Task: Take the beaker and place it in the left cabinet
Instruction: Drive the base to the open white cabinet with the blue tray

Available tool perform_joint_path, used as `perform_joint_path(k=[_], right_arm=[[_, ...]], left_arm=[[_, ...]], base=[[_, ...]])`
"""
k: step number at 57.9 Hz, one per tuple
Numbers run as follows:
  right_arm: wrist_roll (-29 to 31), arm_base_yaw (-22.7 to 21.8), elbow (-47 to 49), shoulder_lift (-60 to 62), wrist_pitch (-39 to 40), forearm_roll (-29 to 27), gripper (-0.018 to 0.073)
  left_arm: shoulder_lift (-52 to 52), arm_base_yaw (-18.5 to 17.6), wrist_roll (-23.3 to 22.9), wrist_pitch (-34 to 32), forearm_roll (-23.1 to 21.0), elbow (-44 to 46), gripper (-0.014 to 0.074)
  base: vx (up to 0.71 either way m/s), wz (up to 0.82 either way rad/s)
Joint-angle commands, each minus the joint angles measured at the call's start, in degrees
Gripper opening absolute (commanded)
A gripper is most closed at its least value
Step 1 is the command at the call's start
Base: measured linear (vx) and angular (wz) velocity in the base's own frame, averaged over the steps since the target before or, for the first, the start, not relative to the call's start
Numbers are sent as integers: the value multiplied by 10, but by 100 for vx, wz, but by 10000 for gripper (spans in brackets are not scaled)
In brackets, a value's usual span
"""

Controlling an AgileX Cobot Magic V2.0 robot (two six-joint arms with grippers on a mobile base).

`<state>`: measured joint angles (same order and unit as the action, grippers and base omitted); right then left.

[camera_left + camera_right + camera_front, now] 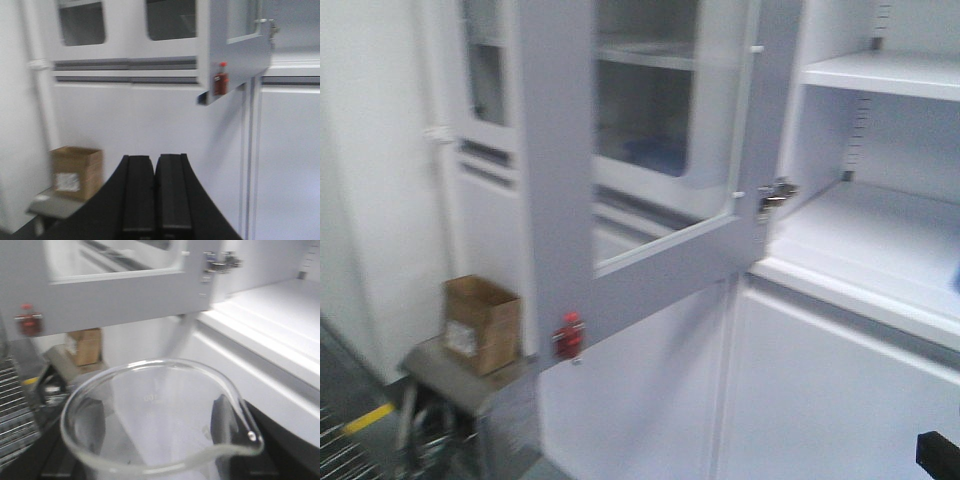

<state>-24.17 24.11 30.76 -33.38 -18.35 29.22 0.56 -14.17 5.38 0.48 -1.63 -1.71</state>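
Beaker (160,390), clear glass with faint printed marks on its wall, fills the lower half of the right wrist view; its pour spout points to the lower right of the frame. Right gripper (159,426) is closed about the beaker, and its dark fingers (223,420) show through the glass at the left and right sides of the vessel. The beaker is held in the air, below and to the left of the left cabinet (880,240), not inside it.

In the front view the cabinet occupies the right of the frame, with two flat pale shelves and a slotted rail (861,130) at its back corner. Its grey door (560,200), with a glass pane, stands swung open across the centre of the frame on a metal hinge (775,195). A red latch (568,335) sits at the door's lower left corner.

Left gripper (155,192), at the bottom centre of its wrist view, has its black jaws pressed together with nothing between them. A cardboard box (480,322) rests on a low stand at the lower left. All three views are motion-blurred.
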Motion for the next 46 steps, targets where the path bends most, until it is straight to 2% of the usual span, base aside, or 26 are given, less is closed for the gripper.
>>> perform_joint_path(k=[1, 46], right_arm=[[3, 0, 18, 0, 42, 12, -6], [3, 0, 18, 0, 42, 12, -6]], left_arm=[[11, -3, -1, -48, -5, -10, 1], [11, -3, -1, -48, -5, -10, 1]], base=[[32, -79], [21, -68]])
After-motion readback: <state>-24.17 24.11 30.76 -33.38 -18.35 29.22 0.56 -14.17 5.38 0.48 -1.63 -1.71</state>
